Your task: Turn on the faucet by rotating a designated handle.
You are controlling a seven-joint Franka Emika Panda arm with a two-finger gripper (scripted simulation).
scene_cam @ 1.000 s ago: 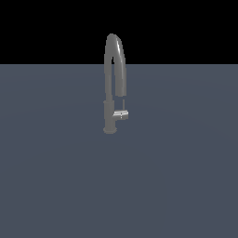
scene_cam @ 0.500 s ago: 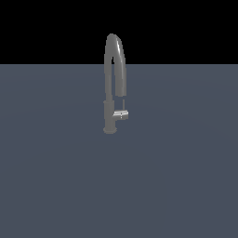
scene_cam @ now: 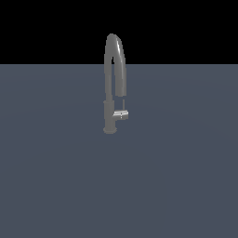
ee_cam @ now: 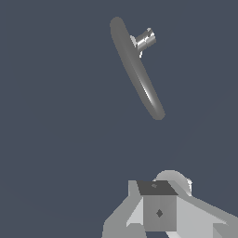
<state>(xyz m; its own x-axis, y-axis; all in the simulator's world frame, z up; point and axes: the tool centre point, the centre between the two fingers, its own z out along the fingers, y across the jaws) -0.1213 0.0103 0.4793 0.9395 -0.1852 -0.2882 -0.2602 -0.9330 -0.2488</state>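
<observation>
Faucet (scene_cam: 111, 88) stands unchanged on the grey surface (scene_cam: 56, 176), handle (scene_cam: 122, 115) jutting sideways from its lower column, untouched. Gripper (ee_cam: 158, 209) hangs well above the faucet; whether spread or closed, cannot tell.

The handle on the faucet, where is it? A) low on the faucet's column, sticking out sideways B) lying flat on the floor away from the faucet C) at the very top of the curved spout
A: the handle juts sideways from the lower column of the faucet, well below the arch.
</observation>
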